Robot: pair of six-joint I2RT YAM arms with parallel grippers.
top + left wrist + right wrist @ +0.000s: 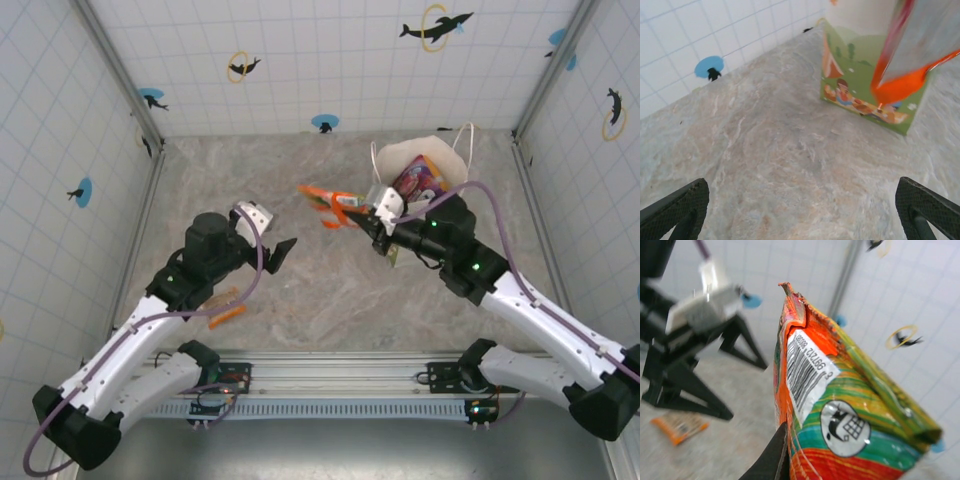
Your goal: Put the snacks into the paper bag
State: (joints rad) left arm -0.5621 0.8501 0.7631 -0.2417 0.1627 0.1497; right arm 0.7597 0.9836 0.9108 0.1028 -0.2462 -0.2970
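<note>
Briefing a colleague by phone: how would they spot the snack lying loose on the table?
On the marble table, look near the front edge beside the left arm. A slim orange packet lies flat there; the other orange packet is held by the right tool.

The glossy orange snack packet (896, 86), blurred at upper right, ran off the top edge, as did the cartoon-printed white paper bag (855, 60).

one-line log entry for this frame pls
left gripper open, empty | right gripper shut on orange packet, beside paper bag | orange bar on table
</note>
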